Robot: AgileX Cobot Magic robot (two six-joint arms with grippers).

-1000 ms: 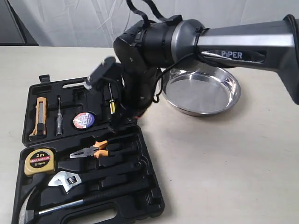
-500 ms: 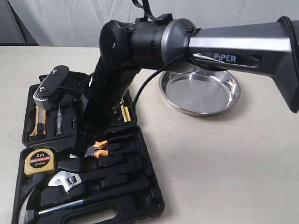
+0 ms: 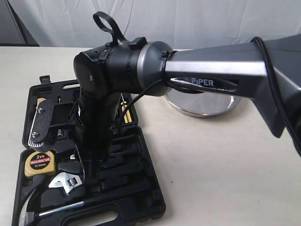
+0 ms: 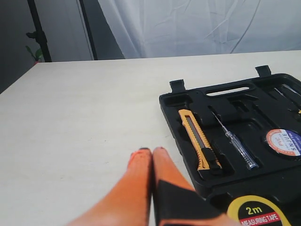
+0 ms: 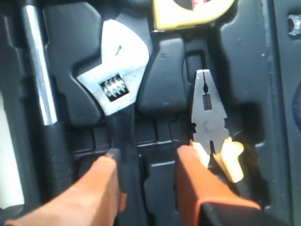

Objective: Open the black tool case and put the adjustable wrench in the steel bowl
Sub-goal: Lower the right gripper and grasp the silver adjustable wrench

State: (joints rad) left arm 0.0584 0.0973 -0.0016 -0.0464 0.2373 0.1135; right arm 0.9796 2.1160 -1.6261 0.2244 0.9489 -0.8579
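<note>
Straddling the adjustable wrench (image 5: 117, 80) in the black tool case (image 3: 141, 146), the right gripper (image 5: 148, 154) is holding its fingers apart; the left gripper (image 4: 150, 150) is pressing its fingers together.

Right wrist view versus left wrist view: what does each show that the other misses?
Only the right wrist: the adjustable wrench, the pliers, and the open right gripper, fingers either side of the wrench handle. Only the left wrist: the shut left gripper over the table, the utility knife, the tape roll. Both: the black tool case and the tape measure.
</note>
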